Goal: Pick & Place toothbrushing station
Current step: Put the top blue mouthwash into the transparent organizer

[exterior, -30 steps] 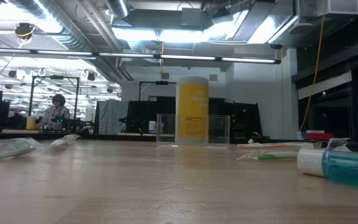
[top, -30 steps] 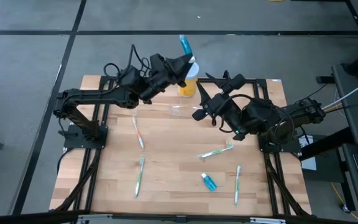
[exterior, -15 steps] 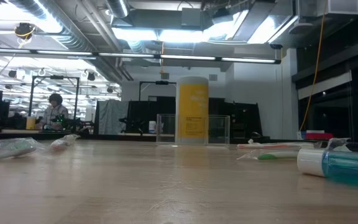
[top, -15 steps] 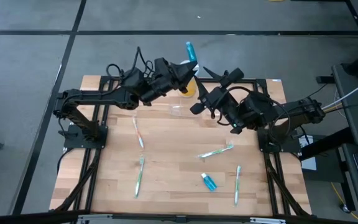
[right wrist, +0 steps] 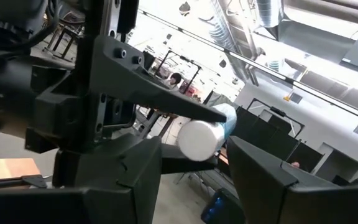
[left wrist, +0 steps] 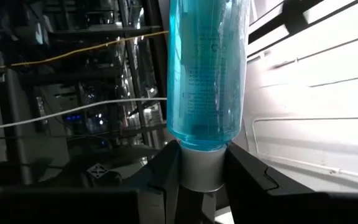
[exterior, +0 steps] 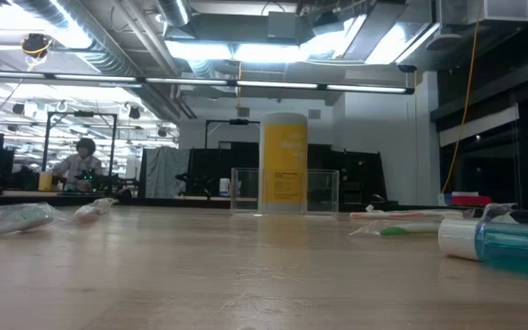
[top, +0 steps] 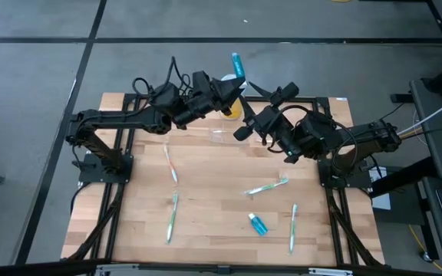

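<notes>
Left hand clamps the white cap of a blue bottle, held aloft at the far edge. Right hand gapes empty, aimed at that cap, likely for a handover. Clear toothbrushing station stands on the bench, far centre, beside the yellow container.

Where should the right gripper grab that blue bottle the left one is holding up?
On the body of the blue bottle, clear of the white cap, which the jaws of the left gripper fill. The body is round and bare beyond them, so bring the open right gripper across it from the side.
</notes>
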Motion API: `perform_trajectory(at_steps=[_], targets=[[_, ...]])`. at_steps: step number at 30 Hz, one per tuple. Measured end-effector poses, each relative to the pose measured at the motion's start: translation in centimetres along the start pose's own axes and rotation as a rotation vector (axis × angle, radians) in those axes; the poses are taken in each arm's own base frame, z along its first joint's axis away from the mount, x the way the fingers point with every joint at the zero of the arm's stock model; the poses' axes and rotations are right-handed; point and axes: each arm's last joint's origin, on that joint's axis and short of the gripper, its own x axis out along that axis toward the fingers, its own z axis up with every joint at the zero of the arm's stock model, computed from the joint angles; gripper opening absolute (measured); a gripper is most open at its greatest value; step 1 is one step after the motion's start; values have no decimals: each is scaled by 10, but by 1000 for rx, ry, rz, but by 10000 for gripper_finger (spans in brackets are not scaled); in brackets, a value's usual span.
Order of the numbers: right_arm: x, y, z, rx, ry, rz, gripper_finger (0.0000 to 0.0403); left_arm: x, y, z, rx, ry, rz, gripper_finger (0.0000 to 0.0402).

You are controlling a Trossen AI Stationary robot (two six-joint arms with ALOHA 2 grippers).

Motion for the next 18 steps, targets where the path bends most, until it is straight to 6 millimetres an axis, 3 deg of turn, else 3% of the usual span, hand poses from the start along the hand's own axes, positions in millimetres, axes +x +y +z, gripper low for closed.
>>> perform_trajectory(at_steps=[18], targets=[[-4,1,2,14,17,-11,183,0,2,2,4,128,10,92]])
